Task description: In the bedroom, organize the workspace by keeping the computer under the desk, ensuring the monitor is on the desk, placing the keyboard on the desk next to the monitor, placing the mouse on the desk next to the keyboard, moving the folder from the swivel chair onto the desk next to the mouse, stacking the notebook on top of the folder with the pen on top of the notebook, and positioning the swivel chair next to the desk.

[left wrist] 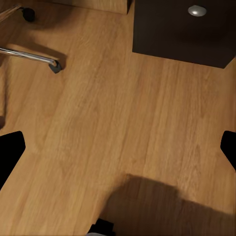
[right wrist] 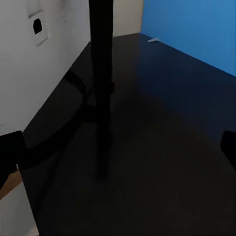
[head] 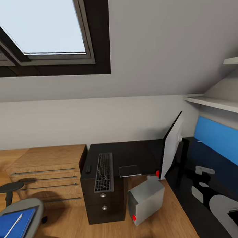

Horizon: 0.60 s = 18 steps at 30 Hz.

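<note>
Blue flat folder (head: pixel 14 224) sits on the grey swivel chair (head: pixel 31 206), left of the dark desk (head: pixel 130 153); approach squarely. Both grippers' state: open and empty.

Long grey keyboard (head: pixel 103 172) on the dark L-shaped bench (head: pixel 130 153), small black mouse (head: pixel 88 169) just left of the keyboard, flat black pad (head: pixel 129 170) right of it, white monitor (head: pixel 172 145) further right, grey computer tower (head: pixel 146 199) on the floor below, blue folder (head: pixel 14 225) with white pen (head: pixel 11 228) on the grey swivel chair (head: pixel 31 208) far left.
</note>
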Tool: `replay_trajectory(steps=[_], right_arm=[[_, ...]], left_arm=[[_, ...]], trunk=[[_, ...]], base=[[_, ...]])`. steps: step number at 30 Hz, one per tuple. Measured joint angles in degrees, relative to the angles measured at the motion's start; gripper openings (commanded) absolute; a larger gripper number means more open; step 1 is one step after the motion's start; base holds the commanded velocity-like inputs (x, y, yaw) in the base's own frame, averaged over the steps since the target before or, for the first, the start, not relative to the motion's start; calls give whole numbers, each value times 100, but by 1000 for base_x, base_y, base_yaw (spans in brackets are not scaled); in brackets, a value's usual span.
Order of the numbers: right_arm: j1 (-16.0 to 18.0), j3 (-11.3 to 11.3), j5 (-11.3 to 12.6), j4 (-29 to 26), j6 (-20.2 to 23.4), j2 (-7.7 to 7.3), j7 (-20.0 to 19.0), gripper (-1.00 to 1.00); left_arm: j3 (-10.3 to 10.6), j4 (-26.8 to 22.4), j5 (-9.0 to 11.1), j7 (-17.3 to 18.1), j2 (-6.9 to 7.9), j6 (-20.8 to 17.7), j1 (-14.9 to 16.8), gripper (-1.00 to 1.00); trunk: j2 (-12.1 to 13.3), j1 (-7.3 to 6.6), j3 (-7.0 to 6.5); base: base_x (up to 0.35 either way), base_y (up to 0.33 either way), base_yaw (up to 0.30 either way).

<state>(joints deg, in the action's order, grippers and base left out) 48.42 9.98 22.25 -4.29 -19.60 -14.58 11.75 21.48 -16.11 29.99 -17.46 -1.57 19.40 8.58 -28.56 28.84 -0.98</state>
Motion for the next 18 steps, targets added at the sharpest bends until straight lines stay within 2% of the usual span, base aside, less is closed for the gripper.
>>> replay_trajectory(steps=[8, 13, 18], right_arm=[[0, -1, 1, 6, 2, -48, -117, 100], [0, -2, 2, 6, -1, -66, -121, 100], [0, -1, 2, 8, -4, -91, -121, 100]], left_arm=[[0, 1, 0, 7, -3, 0, 0, 100], [0, 1, 0, 9, -4, 0, 1, 100], [0, 0, 0, 9, -4, 0, 0, 100]], trunk=[[1, 2, 0], [2, 1, 0], [1, 2, 0]], base=[[96, 0, 0], [194, 0, 0], [57, 0, 0]])
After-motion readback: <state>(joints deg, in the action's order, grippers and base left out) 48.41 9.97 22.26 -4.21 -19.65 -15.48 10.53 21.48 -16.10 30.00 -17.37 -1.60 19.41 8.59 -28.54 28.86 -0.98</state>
